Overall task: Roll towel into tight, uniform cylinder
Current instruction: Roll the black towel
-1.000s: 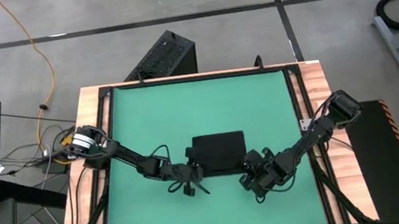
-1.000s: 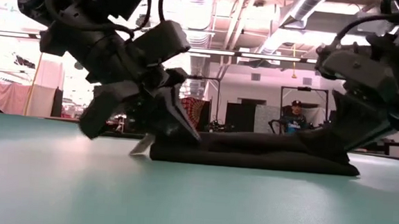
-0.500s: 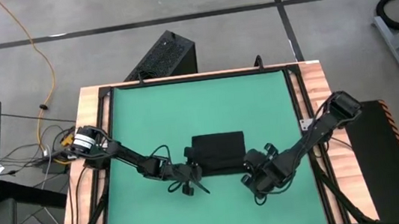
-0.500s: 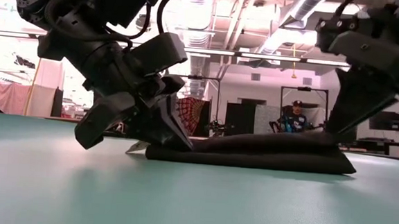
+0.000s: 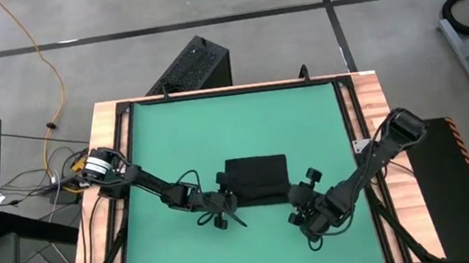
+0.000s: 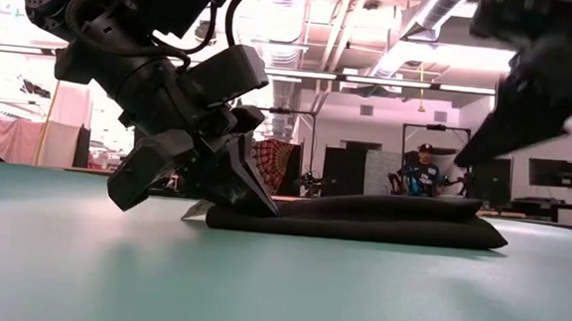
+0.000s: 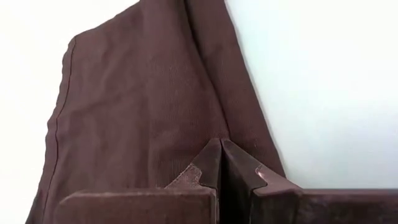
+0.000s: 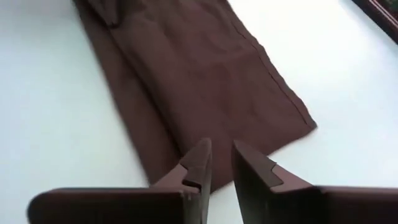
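No readable writing or brand shows. The towel (image 5: 257, 180) lies folded flat near the middle of the green mat (image 5: 234, 131). At the towel's left near corner, the left gripper (image 7: 221, 163) is fully closed, pinching the cloth edge against the mat, unchanged from a second ago. At the towel's right near corner, the right gripper (image 8: 219, 163) has lifted clear since then — its fingers stand narrowly apart, holding nothing. Beyond the towel, past the table's far edge, sits a black ribbed box (image 5: 192, 65).
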You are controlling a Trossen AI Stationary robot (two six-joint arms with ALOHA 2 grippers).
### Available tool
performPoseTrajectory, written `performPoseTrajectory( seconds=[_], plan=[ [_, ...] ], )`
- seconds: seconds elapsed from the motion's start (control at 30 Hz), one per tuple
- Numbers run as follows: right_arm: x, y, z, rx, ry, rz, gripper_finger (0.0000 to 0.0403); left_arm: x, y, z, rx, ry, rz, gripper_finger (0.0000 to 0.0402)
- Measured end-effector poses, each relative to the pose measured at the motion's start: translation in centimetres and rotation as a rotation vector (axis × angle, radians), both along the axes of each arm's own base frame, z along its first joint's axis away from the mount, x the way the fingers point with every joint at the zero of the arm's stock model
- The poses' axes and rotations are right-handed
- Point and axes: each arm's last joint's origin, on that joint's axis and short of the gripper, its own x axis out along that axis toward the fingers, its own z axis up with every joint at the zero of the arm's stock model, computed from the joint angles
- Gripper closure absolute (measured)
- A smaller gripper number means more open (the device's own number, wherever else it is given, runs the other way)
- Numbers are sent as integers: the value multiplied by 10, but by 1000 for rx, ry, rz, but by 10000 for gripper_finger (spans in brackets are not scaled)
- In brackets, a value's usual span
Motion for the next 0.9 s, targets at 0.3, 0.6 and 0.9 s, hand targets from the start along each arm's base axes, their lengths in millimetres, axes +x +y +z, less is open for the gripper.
performPoseTrajectory(
  seconds=[0.3,0.6,0.9],
  plan=[
    [5,-17,-34,43,-148,37,333,0,0,0,-1,-2,0,401],
    [-1,-30,-51,107,-107,41,333,-2,-6,16,3,-50,7,401],
    [-1,-30,-51,111,-97,49,333,-17,-11,65,-5,-209,32,401]
  ],
)
